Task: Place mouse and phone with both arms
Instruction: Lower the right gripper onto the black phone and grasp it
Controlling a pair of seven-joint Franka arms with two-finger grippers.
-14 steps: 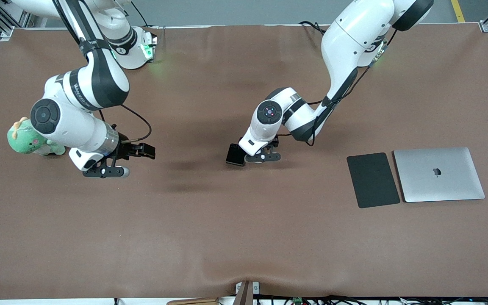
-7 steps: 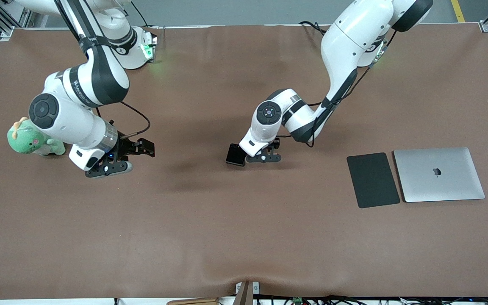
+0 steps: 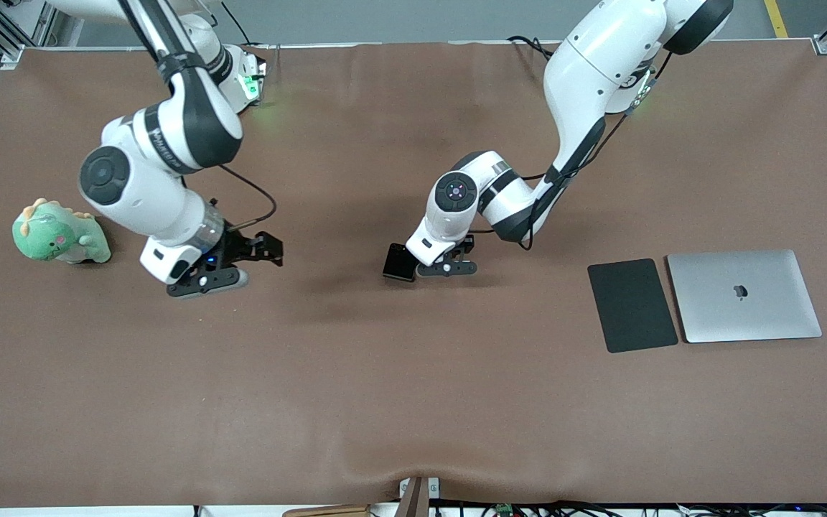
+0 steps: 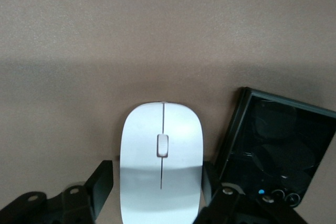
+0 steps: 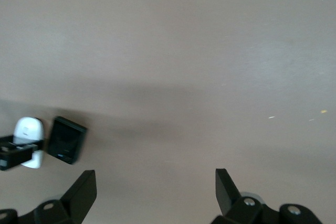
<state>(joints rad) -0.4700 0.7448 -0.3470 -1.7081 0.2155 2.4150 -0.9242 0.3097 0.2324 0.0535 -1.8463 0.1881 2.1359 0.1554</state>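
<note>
The white mouse (image 4: 161, 166) lies on the brown table between my left gripper's (image 4: 160, 182) fingers (image 4: 102, 187). The jaws are open around it, with a thin gap showing at one side. In the front view the left gripper (image 3: 436, 267) hides the mouse. The black folded phone (image 3: 399, 262) lies flat right beside the mouse, toward the right arm's end; the left wrist view shows it too (image 4: 273, 150). My right gripper (image 3: 263, 251) is open and empty above bare table. Its wrist view (image 5: 156, 182) shows the mouse (image 5: 27, 132) and phone (image 5: 66, 140) farther off.
A green plush dinosaur (image 3: 58, 233) sits at the right arm's end of the table. A matte dark-grey pad (image 3: 632, 305) and a closed silver laptop (image 3: 744, 294) lie side by side toward the left arm's end.
My right arm has moved away from the dinosaur toward the middle of the table. My left gripper has stayed over the mouse.
</note>
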